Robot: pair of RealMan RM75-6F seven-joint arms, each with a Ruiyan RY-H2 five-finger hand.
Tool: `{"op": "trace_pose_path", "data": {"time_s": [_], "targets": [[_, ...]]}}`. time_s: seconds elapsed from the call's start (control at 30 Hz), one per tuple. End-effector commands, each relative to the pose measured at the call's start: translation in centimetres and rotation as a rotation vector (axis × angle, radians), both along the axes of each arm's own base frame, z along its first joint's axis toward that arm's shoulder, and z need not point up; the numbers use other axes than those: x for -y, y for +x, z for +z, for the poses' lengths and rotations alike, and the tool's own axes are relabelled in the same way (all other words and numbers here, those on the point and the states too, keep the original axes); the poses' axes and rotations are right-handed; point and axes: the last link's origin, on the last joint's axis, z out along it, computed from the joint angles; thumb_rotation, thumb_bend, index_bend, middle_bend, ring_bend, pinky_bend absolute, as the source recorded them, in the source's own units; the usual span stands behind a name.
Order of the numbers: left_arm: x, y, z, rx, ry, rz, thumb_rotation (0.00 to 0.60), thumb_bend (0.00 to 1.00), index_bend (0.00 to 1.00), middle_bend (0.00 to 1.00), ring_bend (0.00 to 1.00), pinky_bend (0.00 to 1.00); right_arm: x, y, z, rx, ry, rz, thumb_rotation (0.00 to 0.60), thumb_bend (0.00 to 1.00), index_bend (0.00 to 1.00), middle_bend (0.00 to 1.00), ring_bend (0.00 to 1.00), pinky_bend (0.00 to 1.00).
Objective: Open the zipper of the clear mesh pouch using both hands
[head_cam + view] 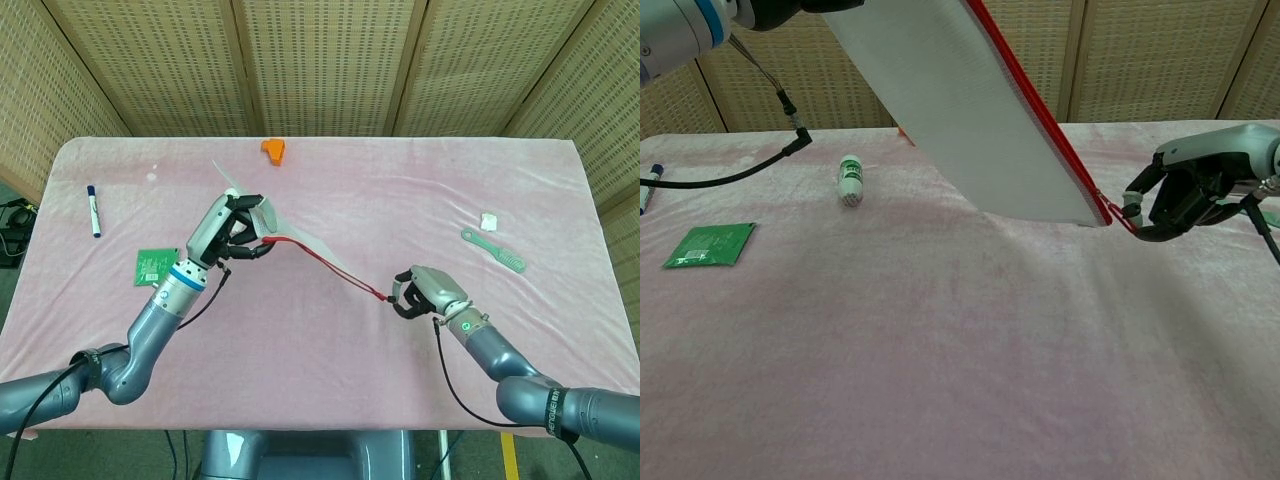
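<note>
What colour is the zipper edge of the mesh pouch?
Red zipper edge on the white pouch; clearest in the chest view.

Open cloth under the raised pouch, white bottle behind (upright or lying, unclear), green card left

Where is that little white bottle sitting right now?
In the chest view the little white bottle lies on the pink tablecloth at the left, beyond the green card and left of the raised mesh pouch.

White mesh pouch with red zipper, pink tablecloth
</note>
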Motion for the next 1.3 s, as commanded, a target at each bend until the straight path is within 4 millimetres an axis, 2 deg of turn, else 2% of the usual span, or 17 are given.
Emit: {"op": "trace_pose_path", "data": {"time_s": [0.03,0.37,0.6,0.63,0.67,0.7,0.73,0.77,0.8,0.87,0.93,1.13,1.2,1.23,1.27,1.3], "targets": [[0.0,-0.1,0.1,-0.001,0.003,0.001,0.600,0.79,0.88,1.00,0.89,1.00,0.0,-0.6,0.1,-0.032,0.008,-0.005,0.600,1.00,0.84,0.98,0.95,1.00],[-0.4,-0.3,0.4,-0.009,0.017,0.014,0.600,0.79,0.88,1.00,0.89,1.00,0.1,-2.2,0.7,-0.162,0.050,-0.027,0.600,1.00,0.84,0.98,0.95,1.00],[-0.2,-0.7,0.1,-0.009,0.009,0.023,0.600,0.79,0.88,1.00,0.89,1.00,0.2,-2.3,0.8,-0.172,0.042,-0.050,0.600,1.00,0.84,0.98,0.95,1.00],[-0.1,-0.7,0.1,-0.010,0.011,0.023,0.600,0.78,0.87,1.00,0.89,1.00,0.2,-2.3,0.8,-0.169,0.040,-0.052,0.600,1.00,0.84,0.98,0.95,1.00],[-0.1,-0.8,0.0,-0.012,0.013,0.021,0.600,0.70,0.83,1.00,0.89,1.00,0.2,-2.3,0.8,-0.165,0.037,-0.053,0.600,0.99,0.81,0.98,0.95,1.00],[-0.1,-0.9,0.0,-0.020,0.015,0.019,0.600,0.53,0.70,1.00,0.89,1.00,0.3,-2.2,0.8,-0.158,0.027,-0.051,0.600,0.90,0.74,0.98,0.95,1.00],[0.0,-1.1,-0.2,-0.052,0.016,0.008,0.600,0.34,0.52,1.00,0.89,1.00,0.3,-2.2,1.0,-0.154,0.012,-0.040,0.600,0.79,0.65,0.98,0.95,1.00],[0.0,-1.2,-0.1,-0.085,0.028,-0.006,0.600,0.16,0.32,1.00,0.89,1.00,0.3,-2.2,1.1,-0.154,-0.005,-0.023,0.600,0.55,0.47,0.98,0.95,1.00],[-0.2,-1.2,0.1,-0.104,0.036,-0.012,0.600,0.04,0.13,1.00,0.89,1.00,0.3,-2.3,1.2,-0.157,-0.016,-0.010,0.600,0.29,0.29,0.98,0.95,1.00],[-0.2,-1.9,0.6,-0.178,0.087,-0.023,0.600,0.00,0.00,0.99,0.89,1.00,0.4,-2.4,1.9,-0.191,-0.064,0.054,0.600,0.04,0.08,0.97,0.95,1.00],[0.0,-2.6,1.2,-0.231,0.133,-0.023,0.600,0.00,0.00,0.98,0.89,1.00,0.2,-2.6,2.5,-0.219,-0.104,0.105,0.600,0.00,0.01,0.97,0.95,1.00],[0.3,-5.3,4.3,-0.395,0.306,0.011,0.600,0.00,0.00,0.96,0.87,1.00,-0.8,-3.6,4.7,-0.265,-0.215,0.197,0.600,0.00,0.00,0.96,0.95,1.00],[0.4,-6.6,5.6,-0.468,0.376,0.033,0.600,0.00,0.00,0.92,0.84,0.98,-1.2,-4.2,5.7,-0.286,-0.267,0.227,0.600,0.00,0.00,0.94,0.94,1.00],[0.6,-7.6,6.2,-0.518,0.412,0.046,0.600,0.00,0.00,0.90,0.81,0.96,-1.4,-4.6,6.3,-0.304,-0.307,0.256,0.600,0.00,0.00,0.92,0.93,1.00],[0.8,-8.7,6.9,-0.585,0.453,0.059,0.600,0.00,0.00,0.81,0.73,0.88,-1.5,-5.1,7.1,-0.330,-0.365,0.293,0.600,0.00,0.00,0.89,0.89,0.99],[1.0,-9.3,7.2,-0.626,0.468,0.065,0.600,0.00,0.00,0.65,0.58,0.73,-1.8,-5.5,7.4,-0.339,-0.402,0.315,0.600,0.00,0.00,0.84,0.84,0.96]]}}
